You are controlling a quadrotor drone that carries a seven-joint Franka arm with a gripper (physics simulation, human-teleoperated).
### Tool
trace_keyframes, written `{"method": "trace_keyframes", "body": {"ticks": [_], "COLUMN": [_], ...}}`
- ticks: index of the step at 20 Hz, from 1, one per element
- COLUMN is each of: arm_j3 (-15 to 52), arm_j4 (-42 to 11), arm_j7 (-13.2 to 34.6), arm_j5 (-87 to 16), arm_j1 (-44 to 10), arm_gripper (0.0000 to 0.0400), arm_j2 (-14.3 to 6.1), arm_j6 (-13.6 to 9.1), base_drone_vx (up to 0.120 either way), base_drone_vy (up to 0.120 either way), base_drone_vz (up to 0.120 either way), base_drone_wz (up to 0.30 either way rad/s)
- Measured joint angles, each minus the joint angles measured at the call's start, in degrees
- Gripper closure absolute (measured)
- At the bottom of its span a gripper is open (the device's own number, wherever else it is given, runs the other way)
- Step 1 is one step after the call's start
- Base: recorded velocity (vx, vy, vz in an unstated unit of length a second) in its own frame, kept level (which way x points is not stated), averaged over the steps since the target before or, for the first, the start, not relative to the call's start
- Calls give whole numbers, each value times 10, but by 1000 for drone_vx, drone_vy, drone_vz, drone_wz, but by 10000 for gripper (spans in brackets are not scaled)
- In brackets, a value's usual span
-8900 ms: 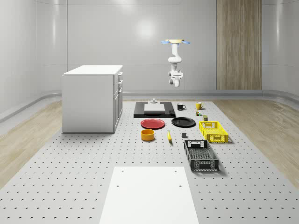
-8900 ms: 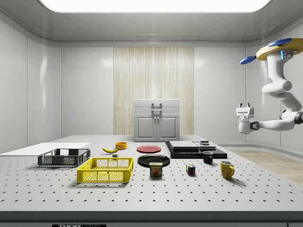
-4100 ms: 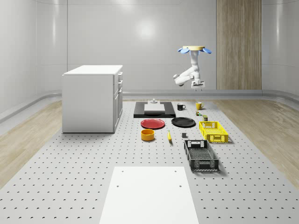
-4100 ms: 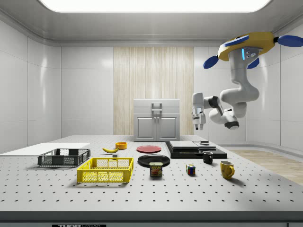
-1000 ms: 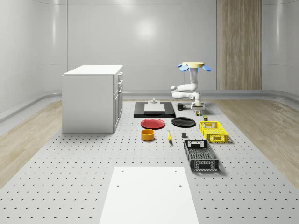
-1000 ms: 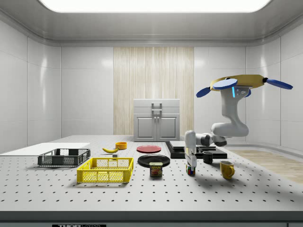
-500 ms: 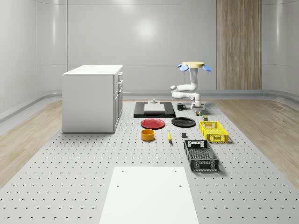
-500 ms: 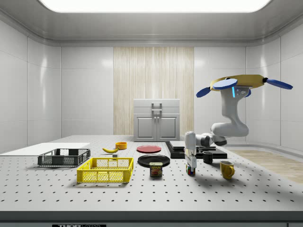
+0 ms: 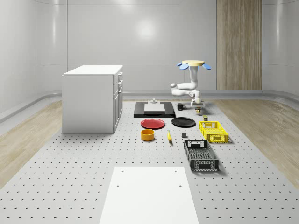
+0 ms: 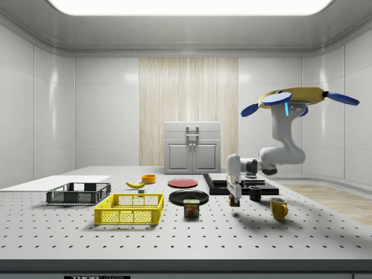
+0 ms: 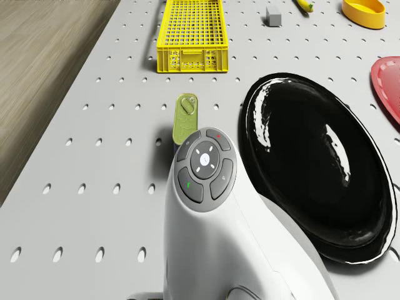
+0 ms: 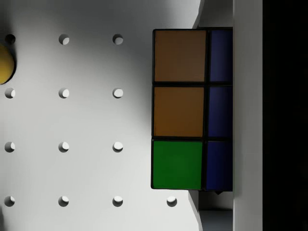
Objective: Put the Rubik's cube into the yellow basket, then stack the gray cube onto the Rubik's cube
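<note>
- Hovers above the desk (image 10: 192, 241) near the black plate (image 11: 319, 169) (drone (image 10: 290, 97)).
- Jaws (image 10: 233, 199) closed on the Rubik's cube (image 12: 192, 109), lifted just off the desk, well apart from the yellow basket (image 10: 129, 208).

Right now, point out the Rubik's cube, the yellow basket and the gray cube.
Rubik's cube (image 12: 178, 110): wrist view, on the middle orange sticker.
Yellow basket (image 10: 129, 216): side view, on its near mesh wall.
Gray cube (image 11: 273, 17): drone view, on its top face.

Overhead + side cams, probably perpendicular.
</note>
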Motion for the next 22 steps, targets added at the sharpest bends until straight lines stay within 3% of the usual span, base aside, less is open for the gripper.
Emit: {"method": "trace_keyframes", "body": {"ticks": [2, 12, 16, 22], "arm_j3": [7, 20, 21, 23], "arm_j4": [-1, -1, -1, -1], "arm_j7": [1, 6, 8, 10], "arm_j5": [7, 24, 28, 32], "arm_j1": [-1, -6, -8, -10], "arm_gripper": [78, 79, 79, 79], "arm_j2": [-2, -17, -23, -32], "arm_j6": [0, 12, 17, 25], "base_drone_vx": [0, 120, 120, 120], "base_drone_vy": [0, 0, 0, 107], "base_drone_vz": [120, 120, 10, 0], "base_drone_wz": [0, 0, 0, 0]}}
